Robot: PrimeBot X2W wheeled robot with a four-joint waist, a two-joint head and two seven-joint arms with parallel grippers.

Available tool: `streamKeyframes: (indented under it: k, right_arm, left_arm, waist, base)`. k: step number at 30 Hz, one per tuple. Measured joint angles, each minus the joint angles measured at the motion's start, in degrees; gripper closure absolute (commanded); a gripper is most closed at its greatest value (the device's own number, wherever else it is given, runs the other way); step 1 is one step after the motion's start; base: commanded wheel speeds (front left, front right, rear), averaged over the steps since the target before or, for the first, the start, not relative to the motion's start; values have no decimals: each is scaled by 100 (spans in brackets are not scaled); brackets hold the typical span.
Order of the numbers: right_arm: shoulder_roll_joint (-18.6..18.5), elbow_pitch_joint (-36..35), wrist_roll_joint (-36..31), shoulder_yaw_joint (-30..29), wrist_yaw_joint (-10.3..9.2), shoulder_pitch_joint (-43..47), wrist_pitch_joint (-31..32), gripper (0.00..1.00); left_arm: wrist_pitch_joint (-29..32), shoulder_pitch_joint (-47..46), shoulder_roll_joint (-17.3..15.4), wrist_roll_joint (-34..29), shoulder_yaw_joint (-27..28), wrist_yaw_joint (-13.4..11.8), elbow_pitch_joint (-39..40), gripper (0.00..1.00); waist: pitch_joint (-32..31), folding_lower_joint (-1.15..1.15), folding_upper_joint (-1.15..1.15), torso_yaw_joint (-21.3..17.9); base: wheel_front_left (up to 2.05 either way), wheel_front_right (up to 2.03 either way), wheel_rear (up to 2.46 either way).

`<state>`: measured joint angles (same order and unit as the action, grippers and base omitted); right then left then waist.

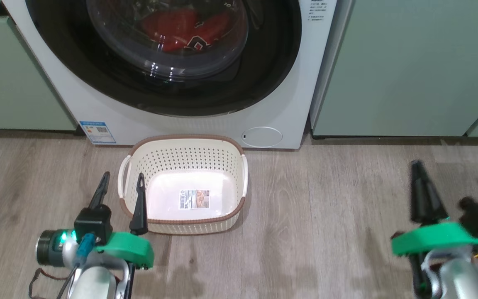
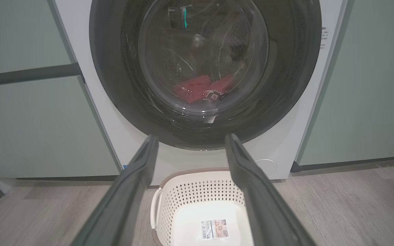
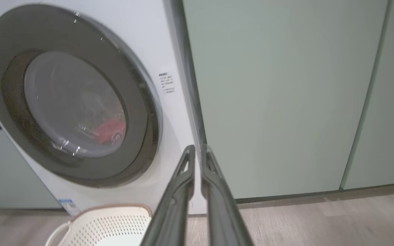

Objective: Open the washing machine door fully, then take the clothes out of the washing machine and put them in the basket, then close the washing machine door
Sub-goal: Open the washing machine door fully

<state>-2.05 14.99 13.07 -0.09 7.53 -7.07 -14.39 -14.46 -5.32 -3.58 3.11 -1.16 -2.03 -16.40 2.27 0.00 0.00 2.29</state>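
Note:
The washing machine (image 1: 222, 124) is a white front-loader, and its door (image 1: 264, 62) with the black rim lies flat against the front, closed. Behind the glass bowl lie the red clothes (image 1: 172, 27), also seen as clothes (image 2: 197, 90) in the left wrist view. The cream basket (image 1: 185, 139) stands on the floor just before the machine, with just a sticker inside. My left gripper (image 1: 123, 176) is open, its fingers by the basket's left handle, nothing between them. At the lower right, well away from the basket, my right gripper (image 1: 417, 166) is shut on nothing, fingers (image 3: 183, 177) nearly touching.
Pale green cabinets (image 1: 409, 62) flank the machine on both sides. A small round white service flap (image 1: 262, 137) and a blue-white label (image 1: 98, 132) sit low on the washer's front. Wood-look floor (image 1: 326, 207) stretches between the basket and my right arm.

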Motion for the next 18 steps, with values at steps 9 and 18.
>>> streamKeyframes:
  k: [9, 18]
  right_arm:
    - [-45, 1079, 2562, 70, 0, -1177, -25, 100]
    - [-1241, 1777, 5989, 476, 0, -2636, 402, 100]
  left_arm:
    - [0, -26, 55, 26, -38, 104, -41, 0]
    - [-1, -241, 93, 242, -333, 143, -57, 0]
  waist:
    - [274, 0, 0, 145]
    - [681, 0, 0, 470]
  base:
    - [0, 0, 0]
    - [0, 0, 0]
